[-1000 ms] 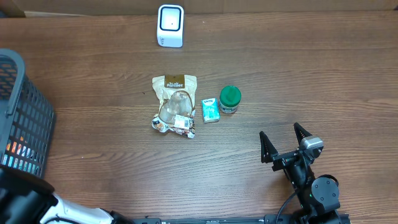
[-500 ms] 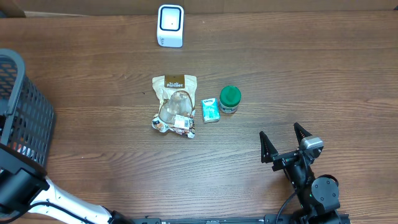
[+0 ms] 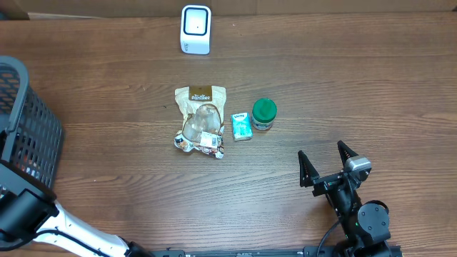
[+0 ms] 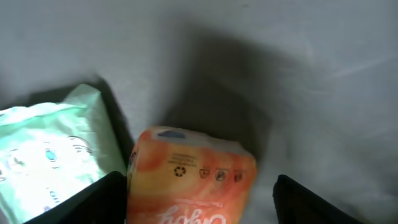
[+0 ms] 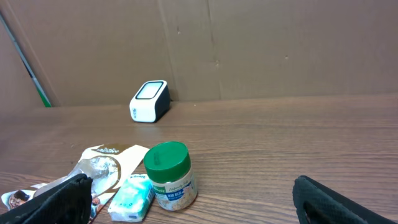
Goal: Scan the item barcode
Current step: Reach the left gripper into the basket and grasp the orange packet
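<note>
Although the table (image 3: pixel 357 78) carries the scanner (image 3: pixel 196 28) at its far edge, with a snack bag (image 3: pixel 200 118), a teal pack (image 3: pixel 242 126) and a jar (image 3: pixel 263 113) near the middle, the item in hand appears to be none of these. It lies in the basket (image 3: pixel 28 121) at the table's left end, where the left arm (image 3: pixel 28 214) reaches in. The left wrist view shows an orange pack (image 4: pixel 189 171) on a grey surface, just beside a mint pack (image 4: pixel 50 149). Assessment: the orange pack looks film-wrapped and soft, probably light, yielding under pressure and somewhat slippery. Crushing or slipping is the risk, not breakage. It is best taken across its narrow width at mid-body, with a moderate squeeze. The left gripper (image 4: pixel 199 186) stands with jaws apart astride this pack: one finger (image 4: pixel 99 196) is at its left edge, the other (image 4: pixel 311 202) clear of its right edge, and nothing is held. The right gripper (image 3: pixel 321 153) is wide and empty over the near edge, well apart from all items. Limits: overhead, the basket wall hides the contents and the left gripper. The pack's lower part is cut off by the frame, and its print is blurred. A row of small marks shows, but no barcode, so which face bears it cannot be told. Whether the nearer finger touches the wrap is also undetermined.
</note>
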`<state>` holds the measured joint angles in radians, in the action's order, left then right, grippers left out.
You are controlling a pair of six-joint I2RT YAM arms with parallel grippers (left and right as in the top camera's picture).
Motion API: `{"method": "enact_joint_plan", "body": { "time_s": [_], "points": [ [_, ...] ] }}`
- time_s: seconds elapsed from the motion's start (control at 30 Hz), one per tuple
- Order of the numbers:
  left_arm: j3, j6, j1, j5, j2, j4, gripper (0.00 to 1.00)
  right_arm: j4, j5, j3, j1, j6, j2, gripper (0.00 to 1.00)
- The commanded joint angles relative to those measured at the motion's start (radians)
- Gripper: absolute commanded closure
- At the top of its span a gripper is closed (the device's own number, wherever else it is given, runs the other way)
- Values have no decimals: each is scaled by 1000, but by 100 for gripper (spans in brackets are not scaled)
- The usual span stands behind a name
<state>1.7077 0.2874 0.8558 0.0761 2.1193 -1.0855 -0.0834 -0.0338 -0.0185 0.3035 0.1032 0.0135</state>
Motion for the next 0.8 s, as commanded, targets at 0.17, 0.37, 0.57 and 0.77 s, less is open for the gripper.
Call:
{"method": "enact_joint_plan", "body": {
  "time_s": [0.17, 0.37, 0.57, 0.77],
  "points": [
    [-53, -4, -21, 22, 7, 21, 39, 3, -10, 10, 4, -7, -11, 0],
    [-56, -4, -21, 29, 7, 15, 60, 3, -10, 10, 4, -7, -10, 0],
    [-50, -3, -19, 29, 6, 1, 75, 3, -10, 10, 4, -7, -10, 0],
    [72, 5, -19, 28, 5, -100, 79, 3, -9, 10, 4, -7, -10, 0]
  ]
}}
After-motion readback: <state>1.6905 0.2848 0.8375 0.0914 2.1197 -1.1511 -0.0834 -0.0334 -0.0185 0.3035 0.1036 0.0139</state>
